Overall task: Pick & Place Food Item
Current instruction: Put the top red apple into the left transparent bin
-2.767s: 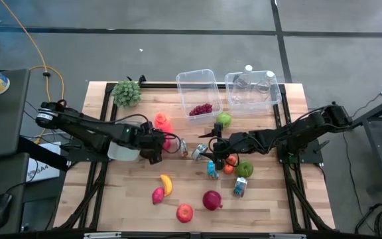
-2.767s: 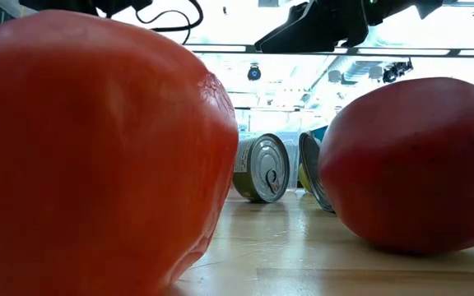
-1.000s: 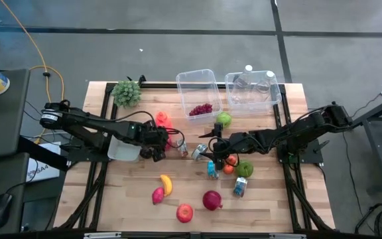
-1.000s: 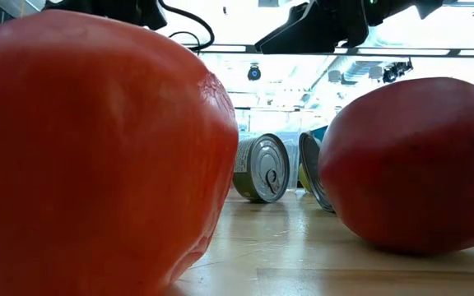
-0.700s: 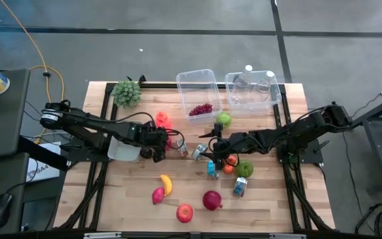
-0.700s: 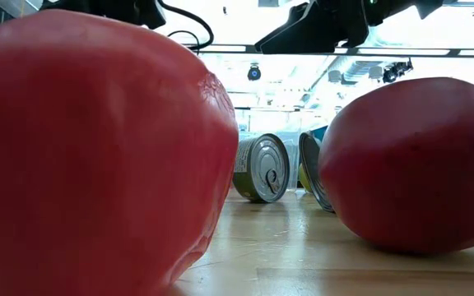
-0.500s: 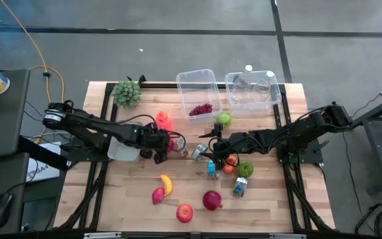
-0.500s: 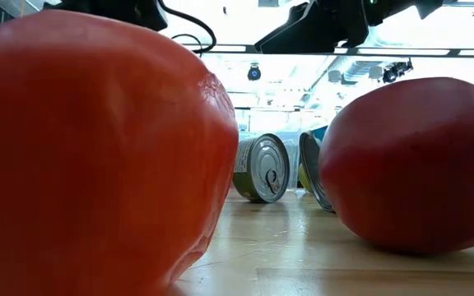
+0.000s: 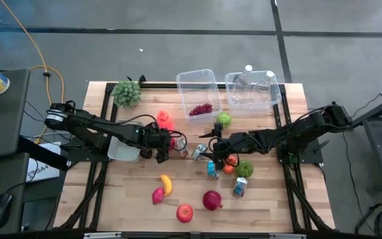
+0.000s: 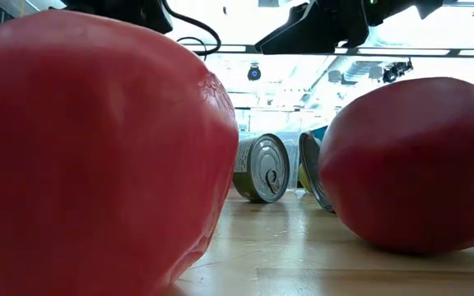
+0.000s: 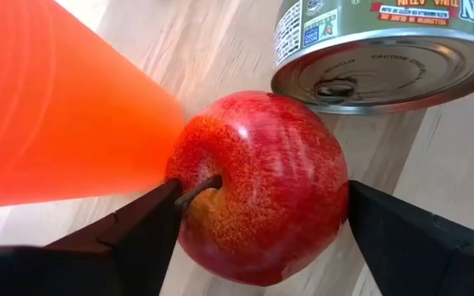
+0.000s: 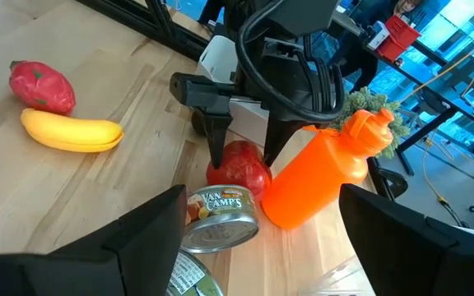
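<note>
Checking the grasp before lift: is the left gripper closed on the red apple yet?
Not visibly. The left gripper is open, its fingers straddling the red apple, which rests on the table beside the orange bottle.

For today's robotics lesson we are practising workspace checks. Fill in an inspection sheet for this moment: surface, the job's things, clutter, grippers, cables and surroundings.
Surface: wooden table, items scattered across it.
Job's things: red apple lies on the wood, touching the orange bottle and beside a tipped can; two clear bins at the back edge, one holding grapes.
Clutter: banana, green apples, more cans, a leafy green bunch.
Grippers: left gripper open, one finger on each side of the red apple; right gripper open above the cans.
Cables: yellow cable on the floor, left of the table.
Surroundings: grey floor; side desk with mouse.
</note>
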Tool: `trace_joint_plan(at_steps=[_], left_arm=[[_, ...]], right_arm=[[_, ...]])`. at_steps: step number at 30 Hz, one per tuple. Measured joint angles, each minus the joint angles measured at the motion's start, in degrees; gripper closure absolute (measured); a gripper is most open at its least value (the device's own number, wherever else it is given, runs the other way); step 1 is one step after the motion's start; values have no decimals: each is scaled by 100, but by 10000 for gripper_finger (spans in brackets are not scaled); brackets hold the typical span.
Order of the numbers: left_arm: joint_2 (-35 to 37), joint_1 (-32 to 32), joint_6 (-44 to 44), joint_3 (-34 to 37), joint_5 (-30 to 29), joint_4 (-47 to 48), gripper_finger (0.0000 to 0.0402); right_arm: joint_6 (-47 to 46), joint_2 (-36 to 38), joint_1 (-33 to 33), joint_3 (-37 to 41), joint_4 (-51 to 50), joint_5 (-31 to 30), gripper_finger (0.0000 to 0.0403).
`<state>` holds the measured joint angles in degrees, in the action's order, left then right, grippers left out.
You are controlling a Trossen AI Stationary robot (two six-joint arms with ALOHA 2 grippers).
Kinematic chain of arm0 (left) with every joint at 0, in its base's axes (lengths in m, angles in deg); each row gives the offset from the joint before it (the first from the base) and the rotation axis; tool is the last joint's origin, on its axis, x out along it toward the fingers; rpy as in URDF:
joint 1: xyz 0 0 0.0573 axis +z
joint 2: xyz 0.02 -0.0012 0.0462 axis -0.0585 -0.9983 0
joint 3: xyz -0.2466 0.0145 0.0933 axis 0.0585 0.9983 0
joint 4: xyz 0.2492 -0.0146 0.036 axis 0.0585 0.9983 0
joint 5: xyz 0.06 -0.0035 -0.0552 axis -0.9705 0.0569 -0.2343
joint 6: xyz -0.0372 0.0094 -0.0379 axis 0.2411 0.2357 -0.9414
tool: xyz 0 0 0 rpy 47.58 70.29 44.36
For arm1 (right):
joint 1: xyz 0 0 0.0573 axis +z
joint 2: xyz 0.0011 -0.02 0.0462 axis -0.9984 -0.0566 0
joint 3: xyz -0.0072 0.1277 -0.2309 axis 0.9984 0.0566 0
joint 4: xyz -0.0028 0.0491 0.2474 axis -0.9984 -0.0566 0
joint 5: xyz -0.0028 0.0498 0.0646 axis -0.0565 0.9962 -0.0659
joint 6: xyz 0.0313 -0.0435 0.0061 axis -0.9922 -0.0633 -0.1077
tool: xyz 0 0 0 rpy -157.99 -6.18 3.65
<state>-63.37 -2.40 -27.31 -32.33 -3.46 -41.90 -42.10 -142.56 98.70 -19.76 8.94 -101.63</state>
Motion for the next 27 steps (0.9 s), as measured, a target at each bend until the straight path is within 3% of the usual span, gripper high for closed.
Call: trace_joint_plan(at_steps=[9, 20, 27], left_arm=[[0, -4, -34, 0, 15, 2, 167], [627, -469, -55, 23, 211, -112, 177], [1212, -745, 283, 14, -248, -856, 178]], right_arm=[[0, 0, -1, 0, 0, 1, 96], [4, 0, 1, 0, 58, 1, 96], [22, 0, 21, 0, 190, 0, 96]])
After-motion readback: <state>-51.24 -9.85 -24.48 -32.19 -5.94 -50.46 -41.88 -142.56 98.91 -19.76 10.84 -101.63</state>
